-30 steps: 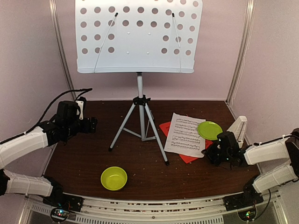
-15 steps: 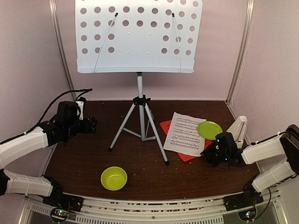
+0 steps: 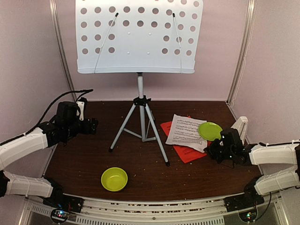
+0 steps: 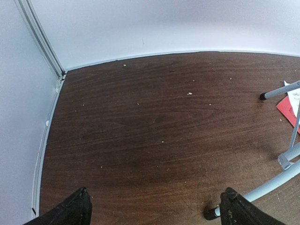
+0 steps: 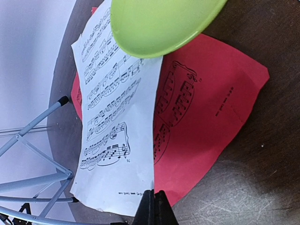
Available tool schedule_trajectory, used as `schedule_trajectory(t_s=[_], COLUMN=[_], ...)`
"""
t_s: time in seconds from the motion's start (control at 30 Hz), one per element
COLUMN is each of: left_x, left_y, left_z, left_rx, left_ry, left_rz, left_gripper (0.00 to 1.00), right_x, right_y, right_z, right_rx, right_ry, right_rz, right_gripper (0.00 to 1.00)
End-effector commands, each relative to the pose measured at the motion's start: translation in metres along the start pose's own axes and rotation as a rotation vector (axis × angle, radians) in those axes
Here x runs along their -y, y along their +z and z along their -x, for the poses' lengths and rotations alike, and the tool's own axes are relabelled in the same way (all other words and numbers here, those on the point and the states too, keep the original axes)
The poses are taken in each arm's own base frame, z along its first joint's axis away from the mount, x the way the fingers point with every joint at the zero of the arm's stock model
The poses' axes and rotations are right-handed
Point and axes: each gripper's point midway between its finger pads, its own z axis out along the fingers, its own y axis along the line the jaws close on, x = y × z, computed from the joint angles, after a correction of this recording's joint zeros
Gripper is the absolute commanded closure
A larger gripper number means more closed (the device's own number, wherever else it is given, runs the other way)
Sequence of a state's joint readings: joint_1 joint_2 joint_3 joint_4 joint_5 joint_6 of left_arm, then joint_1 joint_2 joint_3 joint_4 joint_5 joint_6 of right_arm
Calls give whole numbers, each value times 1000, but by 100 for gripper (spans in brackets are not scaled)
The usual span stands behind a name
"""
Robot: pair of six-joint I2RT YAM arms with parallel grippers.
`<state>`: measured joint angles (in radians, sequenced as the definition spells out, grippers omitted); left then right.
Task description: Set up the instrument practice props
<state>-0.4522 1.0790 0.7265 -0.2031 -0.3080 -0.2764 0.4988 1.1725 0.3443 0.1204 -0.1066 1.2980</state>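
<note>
Evidently the step in hand is taking the white sheet-music page (image 5: 117,117) off the table (image 4: 154,122) so it can go up on the music stand (image 3: 136,35), and the right gripper (image 5: 153,206) has its jaws pressed together on the page's near corner. Whether the red page (image 5: 211,108) beneath is caught in the same pinch cannot be told. The likely snag is the lime-green plate (image 5: 159,23), which sits on the far corner of the white page. A quick upward pull would probably tip or drag the plate, so a low, slow draw toward the gripper's own side, sliding the paper out from under it before any lift, looks the safer course. A thin sheet held by one corner will droop and may buckle, so an unhurried carry to the stand's ledge would suit it. The metronome (image 3: 240,127) stands just behind the right wrist, and a backward swing should allow for it. The right arm reaches in low from the right edge, forearm close to level, fingers pointing left at the pages. The left gripper (image 4: 154,213) hangs over the bare left side of the table, aimed toward the tripod legs (image 3: 140,126), jaws spread wide and holding nothing.
</note>
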Motion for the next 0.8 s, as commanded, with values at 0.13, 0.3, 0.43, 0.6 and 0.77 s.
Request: schedule_trajectory(t_s=[0.13, 0.3, 0.43, 0.6, 0.77], left_x=[11, 14, 27, 63, 110], left_y=[-24, -50, -69, -89, -98], left_z=[21, 26, 32, 37, 39], left_rx=[97, 165, 204, 222, 188], left_ry=[23, 57, 60, 154, 330], left_rz=[-109, -169, -257, -395, -484], left_gripper=[2, 2, 2, 2, 2], right_x=[-51, -89, -107, -130, -149], right_y=[-17, -34, -45, -63, -79], right_z=[8, 6, 6, 3, -7], right_rx=[3, -14, -13, -20, -55], right_ry=[-32, -37, -41, -74, -112], right_rz=[117, 206, 240, 277, 314], right_gripper=[100, 100, 100, 100, 100])
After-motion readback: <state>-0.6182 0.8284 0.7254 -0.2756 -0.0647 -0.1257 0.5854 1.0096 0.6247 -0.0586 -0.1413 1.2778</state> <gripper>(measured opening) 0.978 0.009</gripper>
